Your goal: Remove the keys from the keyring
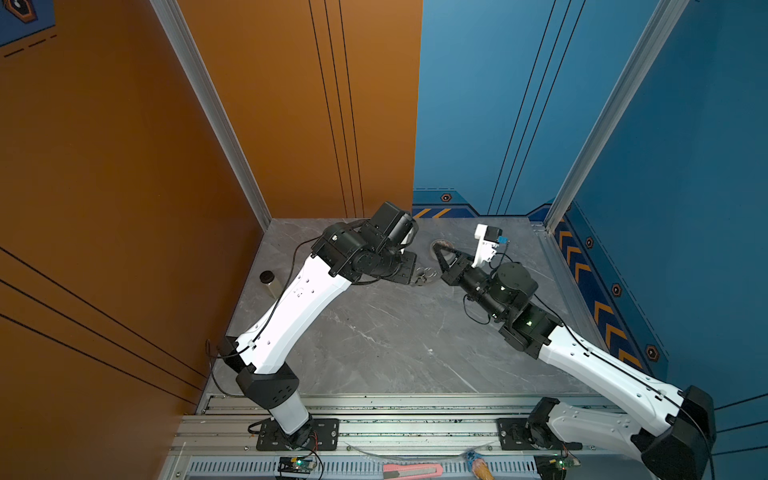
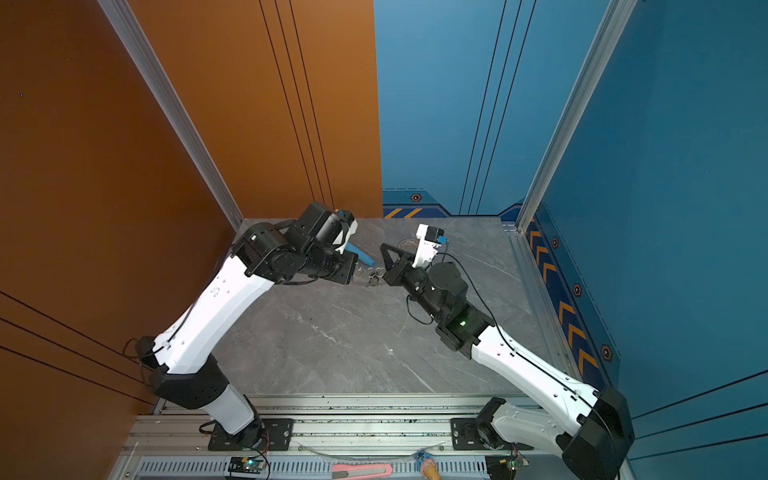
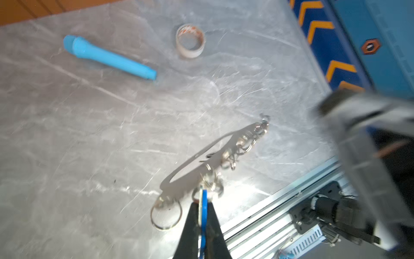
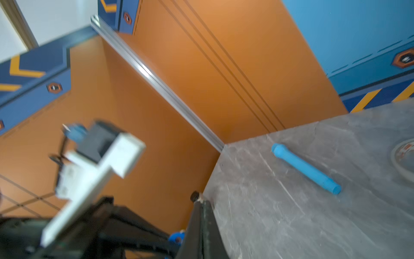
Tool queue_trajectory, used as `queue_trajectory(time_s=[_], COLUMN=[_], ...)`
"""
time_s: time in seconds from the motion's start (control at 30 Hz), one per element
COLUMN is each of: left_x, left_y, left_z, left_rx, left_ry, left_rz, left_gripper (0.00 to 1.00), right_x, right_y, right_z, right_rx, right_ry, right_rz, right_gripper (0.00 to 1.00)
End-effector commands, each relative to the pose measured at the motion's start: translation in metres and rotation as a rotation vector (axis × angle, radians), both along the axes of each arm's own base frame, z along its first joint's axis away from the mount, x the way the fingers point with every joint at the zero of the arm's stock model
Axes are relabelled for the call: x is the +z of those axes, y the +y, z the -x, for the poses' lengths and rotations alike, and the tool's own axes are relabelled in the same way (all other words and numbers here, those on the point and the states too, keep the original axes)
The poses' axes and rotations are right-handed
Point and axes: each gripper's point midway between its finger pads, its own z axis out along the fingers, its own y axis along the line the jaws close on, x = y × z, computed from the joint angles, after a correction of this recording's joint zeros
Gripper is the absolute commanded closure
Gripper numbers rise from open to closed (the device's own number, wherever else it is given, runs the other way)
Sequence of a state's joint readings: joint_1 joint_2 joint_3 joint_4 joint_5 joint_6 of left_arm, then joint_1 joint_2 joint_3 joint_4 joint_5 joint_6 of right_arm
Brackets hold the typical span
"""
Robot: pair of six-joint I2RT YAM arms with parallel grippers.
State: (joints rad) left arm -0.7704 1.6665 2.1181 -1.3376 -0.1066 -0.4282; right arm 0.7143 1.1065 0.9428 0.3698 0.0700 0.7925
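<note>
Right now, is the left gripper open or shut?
Shut. In the left wrist view the left gripper has its two black fingers pressed against the flat sides of the blue tag, no gap showing.

Blue tube (image 3: 109,57) and tape roll (image 3: 190,41) block the far side; near tabletop (image 1: 374,340) open.

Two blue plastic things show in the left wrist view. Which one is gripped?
The flat blue tag, pinched between the left jaws; the long blue tube lies free.

Left arm (image 1: 299,307) and right arm (image 1: 602,370) reach inward, wrists close.
Left tool (image 3: 202,203) pinched tight; right tool (image 4: 201,203) closed too, tips facing each other.
</note>
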Motion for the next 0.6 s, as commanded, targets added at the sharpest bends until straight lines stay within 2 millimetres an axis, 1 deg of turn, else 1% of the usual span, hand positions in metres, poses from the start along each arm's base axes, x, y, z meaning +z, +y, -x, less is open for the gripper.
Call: queue_trajectory(time_s=[0.0,0.13,0.23,0.3,0.37,0.47,0.5,0.57], left_x=[-0.005,-0.002,0.005,0.007,0.01,0.015,0.016,0.02], left_y=[0.027,0.021,0.018,0.017,0.015,0.014,0.013,0.01], left_z=[0.01,0.012,0.01,0.011,0.012,0.011,0.011,0.013], left_rx=[0.058,0.042,0.034,0.03,0.024,0.021,0.018,-0.006], left_ry=[0.034,0.038,0.027,0.028,0.03,0.026,0.026,0.025], left_rz=[-0.065,-0.041,-0.024,-0.01,0.004,0.026,0.031,0.045], left_gripper=[1.0,1.0,1.0,1.0,1.0,1.0,1.0,1.0], right_x=[0.028,0.029,0.029,0.019,0.004,-0.021,-0.029,-0.047], right_y=[-0.021,-0.018,-0.009,0.001,0.013,0.039,0.047,0.061], right_z=[0.002,0.004,0.01,0.015,0.019,0.03,0.035,0.045], right_rx=[-0.066,-0.059,-0.028,0.004,0.067,0.181,0.211,0.29], right_ry=[-0.054,-0.073,-0.122,-0.136,-0.13,-0.133,-0.136,-0.144], right_rz=[-0.113,-0.088,-0.003,0.065,0.115,0.216,0.261,0.336], right_gripper=[1.0,1.0,1.0,1.0,1.0,1.0,0.97,0.88])
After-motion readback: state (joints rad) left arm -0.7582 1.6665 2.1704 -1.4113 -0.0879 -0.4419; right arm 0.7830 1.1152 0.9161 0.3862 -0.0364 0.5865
